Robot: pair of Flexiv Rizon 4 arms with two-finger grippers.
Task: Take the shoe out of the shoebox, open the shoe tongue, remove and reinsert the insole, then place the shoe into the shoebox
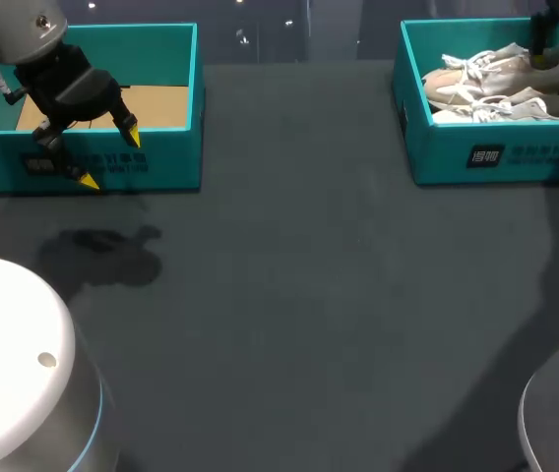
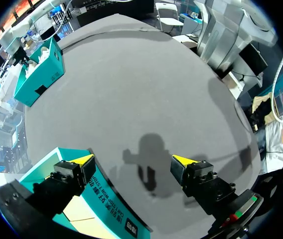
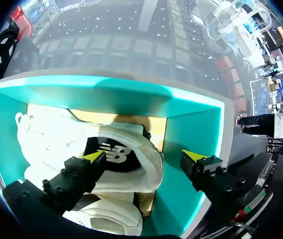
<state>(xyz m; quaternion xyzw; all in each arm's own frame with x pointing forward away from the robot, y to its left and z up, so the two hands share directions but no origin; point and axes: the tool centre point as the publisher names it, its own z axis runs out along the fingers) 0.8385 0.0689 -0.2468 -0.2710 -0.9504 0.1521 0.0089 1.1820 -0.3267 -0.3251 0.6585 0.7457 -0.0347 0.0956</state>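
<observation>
Two white shoes lie side by side in the teal shoebox (image 1: 476, 147) at the far right: one (image 1: 486, 67) nearer the back wall, the other (image 1: 506, 106) in front of it. My right arm (image 1: 549, 29) hangs over the box's back right corner. In the right wrist view my right gripper (image 3: 144, 156) stands open just above a shoe (image 3: 149, 174), over its heel opening with the black insole (image 3: 114, 154); neither finger touches it. The second shoe (image 3: 106, 221) lies beside it. My left gripper (image 1: 110, 156) is open and holds nothing, above the front wall of the left box.
A second teal box (image 1: 161, 157) with a bare cardboard floor stands at the far left, and its front wall (image 2: 99, 196) shows under my left gripper (image 2: 134, 160). The dark grey table (image 1: 289, 295) stretches between the two boxes. The shoebox (image 2: 39, 74) shows far across it.
</observation>
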